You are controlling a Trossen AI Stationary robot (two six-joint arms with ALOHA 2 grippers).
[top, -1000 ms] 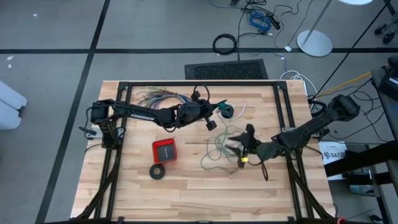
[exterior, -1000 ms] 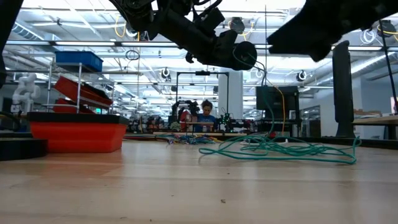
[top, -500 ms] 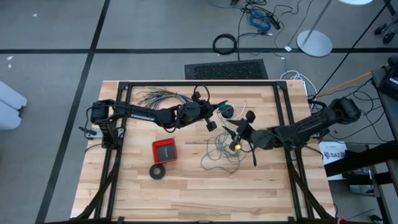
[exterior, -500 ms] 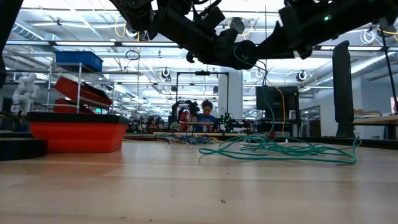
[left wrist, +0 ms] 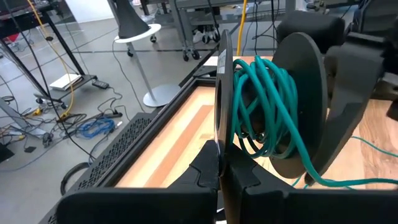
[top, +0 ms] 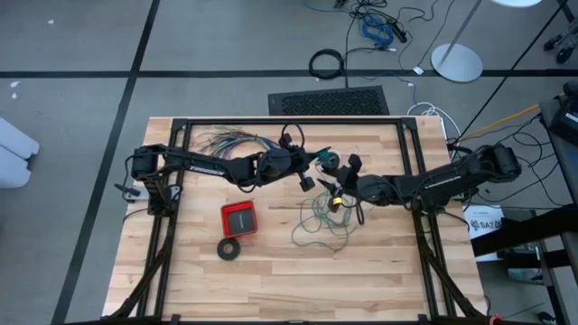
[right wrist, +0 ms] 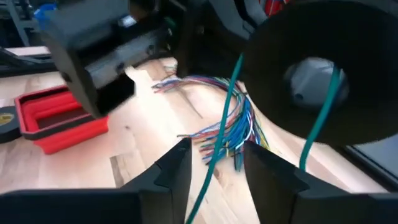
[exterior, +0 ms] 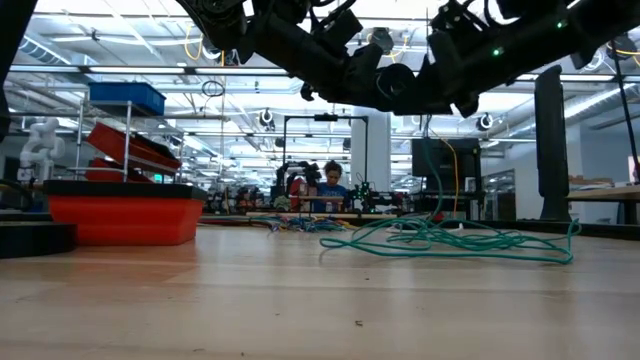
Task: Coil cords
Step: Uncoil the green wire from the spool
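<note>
Gripping the thin edge of a black spool (left wrist: 292, 106) between closed fingers, the left gripper (top: 312, 162) is holding it in the air over the far middle of the wooden table (top: 271, 271), with several turns of teal-green wire (left wrist: 267, 106) wound around the spool's core. From the spool the wire is dropping down to a loose tangle (top: 321, 219) lying on the tabletop just right of centre; in the low view that tangle (exterior: 450, 240) is sprawling flat across the boards. The right gripper (top: 338, 191) is reaching in from the right, hovering above the tangle and close beside the spool, its jaws standing a little apart with a strand of the teal wire (right wrist: 221, 130) running between the fingers (right wrist: 168, 171); whether they are pinching it cannot be told. A fanned bundle of many-coloured wires (top: 226, 142) is lying near the table's far edge, beside the left arm. A red tray (top: 239, 218) is sitting left of centre, and a black tape ring (top: 228, 249) is resting just beyond it toward the near edge. In the room behind the table, a person (exterior: 331, 187) is sitting at a distant bench.
</note>
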